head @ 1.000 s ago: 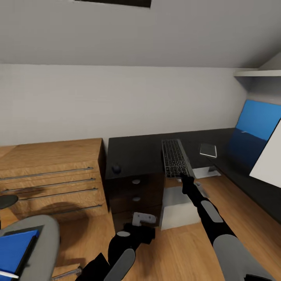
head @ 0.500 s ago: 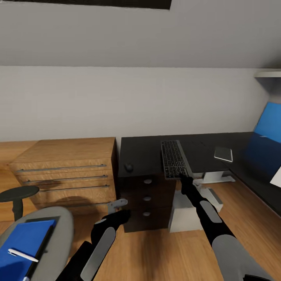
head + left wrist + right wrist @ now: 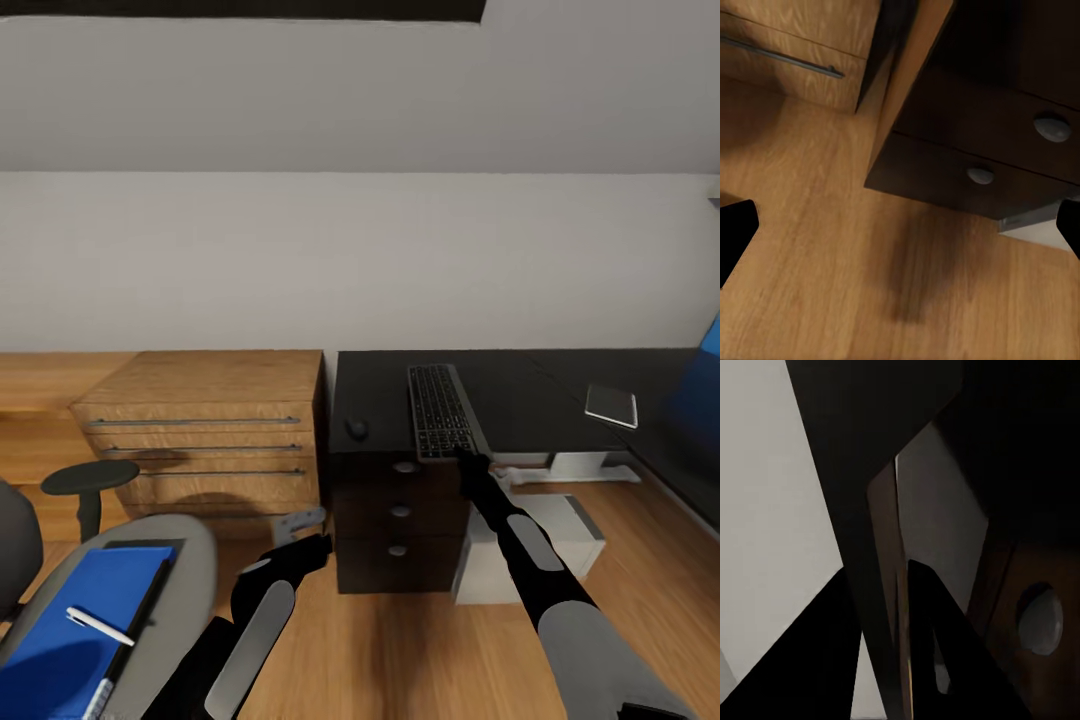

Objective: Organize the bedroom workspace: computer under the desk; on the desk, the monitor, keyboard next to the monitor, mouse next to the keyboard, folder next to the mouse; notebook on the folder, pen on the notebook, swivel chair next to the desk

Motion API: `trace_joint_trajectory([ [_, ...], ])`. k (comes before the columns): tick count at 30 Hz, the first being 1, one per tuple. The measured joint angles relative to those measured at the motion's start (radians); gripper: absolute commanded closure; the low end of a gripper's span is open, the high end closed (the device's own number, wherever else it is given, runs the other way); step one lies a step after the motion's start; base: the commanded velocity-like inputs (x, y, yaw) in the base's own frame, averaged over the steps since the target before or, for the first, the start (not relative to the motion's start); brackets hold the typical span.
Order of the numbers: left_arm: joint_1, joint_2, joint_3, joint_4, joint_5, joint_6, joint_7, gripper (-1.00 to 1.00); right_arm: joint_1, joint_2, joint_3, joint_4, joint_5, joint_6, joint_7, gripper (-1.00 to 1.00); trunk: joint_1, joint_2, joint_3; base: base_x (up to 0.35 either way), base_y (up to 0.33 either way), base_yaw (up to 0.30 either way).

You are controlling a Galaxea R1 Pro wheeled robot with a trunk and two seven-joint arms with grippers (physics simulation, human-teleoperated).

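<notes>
Keyboard (image 3: 443, 410) is held above the dark desk (image 3: 520, 385), its near end overhanging the front edge. Right gripper (image 3: 468, 462) clamps that end; step in hand, by my reading: placing the keyboard. Mouse (image 3: 356, 428) just beside it. Left gripper (image 3: 300, 523) spread, empty, over floor. Next: release, then fetch the folder (image 3: 75, 625) from the swivel chair (image 3: 185, 580).

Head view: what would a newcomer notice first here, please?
First, the right claw gripping the near end of the grey keyboard above the black desk, with the mouse near the desk's left edge. Next, the blue folder with a white pen on the swivel chair, lower left.
</notes>
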Motion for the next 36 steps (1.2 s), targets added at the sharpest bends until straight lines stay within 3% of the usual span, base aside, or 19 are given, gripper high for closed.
trace_joint_trajectory([
  [12,0.0,0.0,-0.002,0.0,-0.001,0.0,-0.004,-1.0,0.0,0.004,0.001,0.006,-0.001,0.002,-0.009,1.0,0.0,0.0,0.0,0.0,0.0,0.164],
  [29,0.0,0.0,-0.005,0.0,-0.002,0.001,-0.008,-1.0,-0.001,0.008,-0.003,0.044,-0.027,0.001,0.007,1.0,0.0,0.0,0.0,0.0,0.0,0.006],
  [36,0.0,0.0,-0.03,0.0,-0.002,0.001,-0.008,-1.0,-0.001,0.008,-0.005,0.044,-0.026,-0.002,0.006,1.0,0.0,0.0,0.0,0.0,0.0,0.0],
])
